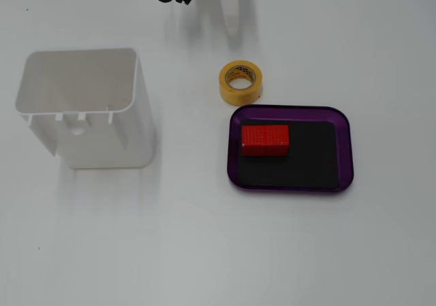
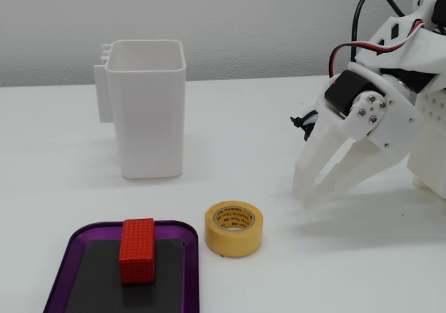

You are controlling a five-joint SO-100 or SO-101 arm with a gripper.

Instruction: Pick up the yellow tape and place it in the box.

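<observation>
Lower left of a fixed view: the shallow translucent purple box (image 2: pixel 73 247) is carrying a red studded block (image 2: pixel 137 250). Just beside its rim, the ring-shaped yellow tape (image 2: pixel 234 228) is lying flat on the white desk (image 2: pixel 244 139). Right of centre, the white pincer (image 2: pixel 305 192) is hovering, fingers slightly apart. Farthest, a tall white plastic container (image 2: pixel 146 118) is standing. Risk: descending fingers may nudge the tape against the rim.

Bare worktop (image 2: pixel 279 153) lies between the tool (image 2: pixel 304 191) and the yellow tape (image 2: pixel 234 228), with nothing standing in that gap. The tape sits just beside the box (image 1: pixel 344 149), close to its rim in both fixed views. Inside the box, a red block (image 1: pixel 265 140) takes up one end; the rest of the black bottom is free. The tall white container (image 2: pixel 146 118) stands well apart, across open worktop.
</observation>
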